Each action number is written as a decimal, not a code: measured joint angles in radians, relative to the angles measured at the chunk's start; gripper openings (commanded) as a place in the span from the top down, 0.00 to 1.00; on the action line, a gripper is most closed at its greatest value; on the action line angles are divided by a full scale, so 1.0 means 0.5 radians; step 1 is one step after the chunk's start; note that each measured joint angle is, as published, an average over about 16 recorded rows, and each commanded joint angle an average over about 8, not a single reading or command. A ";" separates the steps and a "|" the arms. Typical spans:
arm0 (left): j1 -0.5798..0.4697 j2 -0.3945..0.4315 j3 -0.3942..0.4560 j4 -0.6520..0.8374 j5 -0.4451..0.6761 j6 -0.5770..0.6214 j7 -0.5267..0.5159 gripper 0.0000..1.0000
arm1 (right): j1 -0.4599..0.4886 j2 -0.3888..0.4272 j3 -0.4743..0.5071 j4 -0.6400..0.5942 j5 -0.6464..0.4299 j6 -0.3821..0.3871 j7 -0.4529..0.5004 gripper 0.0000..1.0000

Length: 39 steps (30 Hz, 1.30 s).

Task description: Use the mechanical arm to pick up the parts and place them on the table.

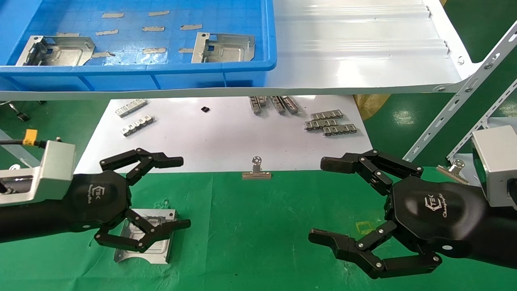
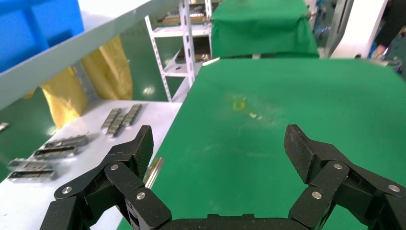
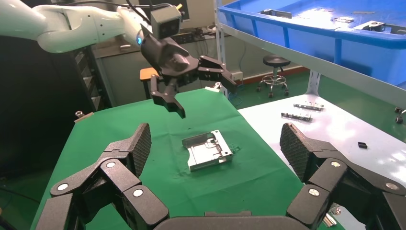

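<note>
Blue bin (image 1: 161, 76) above — toothed strips (image 1: 331, 123), binder clip (image 1: 256, 169) below.

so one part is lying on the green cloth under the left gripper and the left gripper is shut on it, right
Not quite. The part does lie on the green cloth, but the left gripper hangs open above it, not touching it, as the right wrist view shows.

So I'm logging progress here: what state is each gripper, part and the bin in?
Left gripper: open, raised above the placed plate.
Right gripper: open, empty, over the green table.
Plate on the table: lying flat, not held.
Two plates in the bin: not yet picked.
Blue bin: on the white shelf.
</note>
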 measured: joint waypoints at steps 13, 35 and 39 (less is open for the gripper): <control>0.246 -0.098 -0.256 -0.468 -0.116 -0.047 -0.402 0.00 | 0.000 0.000 0.000 0.000 0.000 0.000 0.000 0.00; 0.448 -0.179 -0.466 -0.848 -0.215 -0.087 -0.712 0.00 | 0.000 0.000 0.000 -0.001 0.001 0.001 0.000 0.00; 0.441 -0.176 -0.458 -0.834 -0.212 -0.086 -0.705 0.00 | 0.000 0.000 0.000 -0.001 0.001 0.001 0.000 0.00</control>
